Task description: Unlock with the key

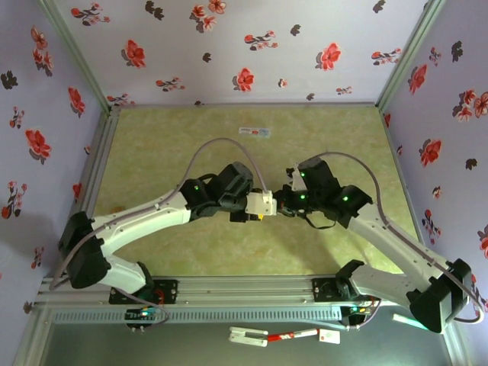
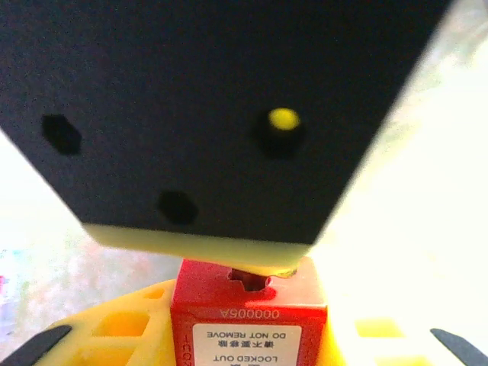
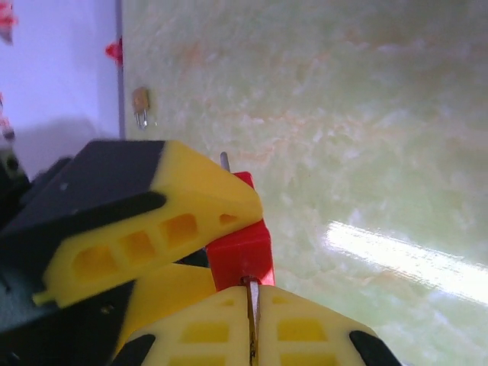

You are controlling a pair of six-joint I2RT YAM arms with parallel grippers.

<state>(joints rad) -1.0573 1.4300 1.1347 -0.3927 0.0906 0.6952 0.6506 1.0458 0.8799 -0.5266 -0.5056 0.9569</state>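
The left gripper (image 1: 263,203) is pinching the red padlock (image 3: 242,255) near the middle of the table (image 1: 168,145). The right gripper (image 1: 284,200) is facing it, fingers pressing together on the key (image 3: 252,296), whose tip is meeting the padlock.

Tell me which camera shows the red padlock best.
The left wrist view: the red padlock faces the lens, its upside-down LOCKED OUT label legible. The right wrist view shows a red corner of it beside the key. From the top external view it is too small to make out.
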